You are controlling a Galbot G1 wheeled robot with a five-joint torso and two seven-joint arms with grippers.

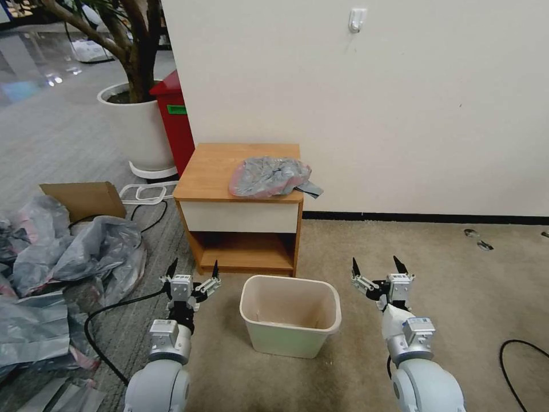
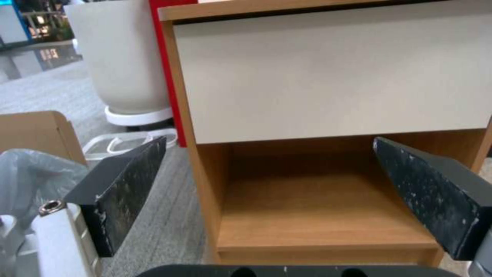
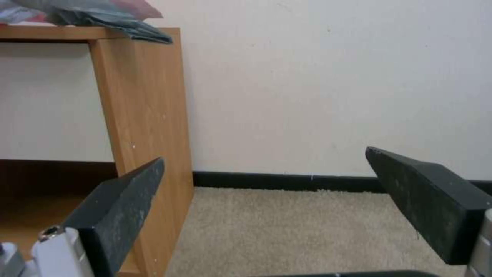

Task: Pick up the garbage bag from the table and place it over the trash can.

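From the head view, nothing of the task looks done yet: the garbage bag point(image 1: 270, 177) lies crumpled on top of the table point(image 1: 214, 166), toward its right side, with one corner hanging past the front right edge. The trash can point(image 1: 290, 314) stands empty and unlined on the carpet just in front of the table. Picking up the bag and spreading it over the can are both left to do. The left gripper point(image 1: 192, 272) hangs low in front of the table's left leg, to the left of the trash can, its fingers spread wide and holding nothing. The right gripper point(image 1: 377, 269) sits at a like height to the right of the trash can, also spread wide and empty. A heap of grey bags point(image 1: 80, 252) lies on the floor well left of the table.

In the left wrist view, the left gripper point(image 2: 269, 144) faces the table's white drawer point(image 2: 328, 77) and open shelf, fingers far apart.

In the right wrist view, the right gripper point(image 3: 264, 154) points past the table's right side panel point(image 3: 146, 115) toward the wall, jaws wide; the garbage bag point(image 3: 102, 15) overhangs the table top above.
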